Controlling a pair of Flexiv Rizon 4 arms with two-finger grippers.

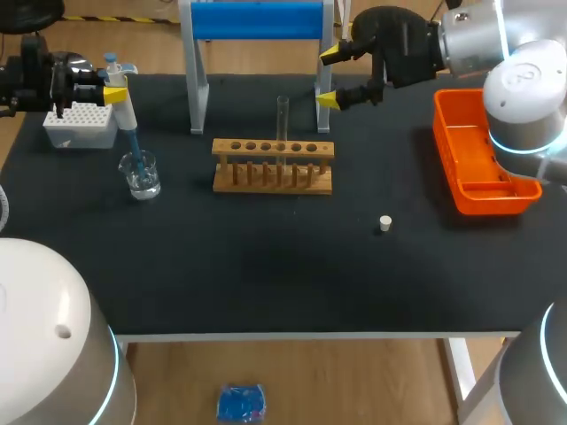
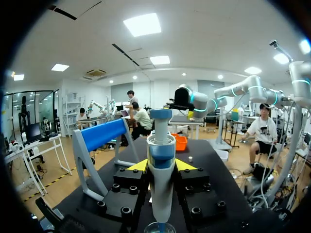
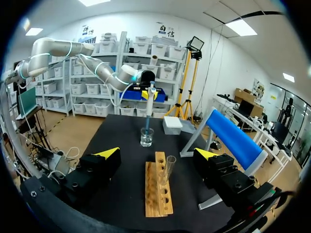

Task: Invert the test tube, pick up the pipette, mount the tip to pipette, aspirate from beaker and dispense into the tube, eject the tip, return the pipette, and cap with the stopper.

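Observation:
My left gripper (image 1: 117, 94) is shut on the white and blue pipette (image 1: 124, 111), held upright over the glass beaker (image 1: 142, 174) at the table's left. The pipette's blue tip (image 1: 135, 150) dips into the beaker. In the left wrist view the pipette (image 2: 161, 165) stands between both yellow fingers, with the beaker rim (image 2: 160, 227) just below. A clear test tube (image 1: 283, 119) stands mouth up in the wooden rack (image 1: 273, 166). My right gripper (image 1: 328, 77) hangs open behind the rack, right of the tube, holding nothing; its own view shows the tube (image 3: 169, 172) ahead. A small white stopper (image 1: 384, 223) lies on the mat.
A white tip box (image 1: 81, 124) sits behind the beaker at the far left. The blue pipette stand (image 1: 257, 22) rises at the back middle. An orange tray (image 1: 478, 164) lies along the right edge. The black mat (image 1: 266, 257) covers the table.

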